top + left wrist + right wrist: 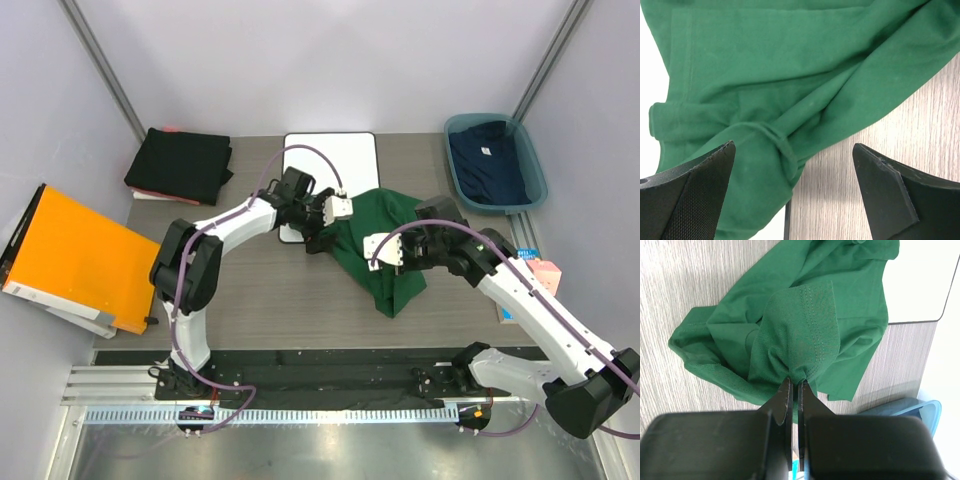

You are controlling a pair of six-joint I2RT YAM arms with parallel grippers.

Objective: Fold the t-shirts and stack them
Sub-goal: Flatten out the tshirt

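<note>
The dark green t-shirt [380,240] lies crumpled at the table's middle, partly over the white board [330,160]. My right gripper [794,382] is shut on a bunched hemmed edge of the green shirt [800,335] and holds it up off the table. My left gripper [792,172] is open and empty, its jaws wide apart just above the shirt's left edge [765,90] where cloth meets board. The navy t-shirt [490,165] lies in the blue bin. Black folded t-shirts [180,165] are stacked at the back left.
A blue bin [533,172] stands at the back right. An orange folder [70,260] lies off the table's left edge. A small pink and blue item [540,272] lies at the right edge. The wood table [270,300] shows in front.
</note>
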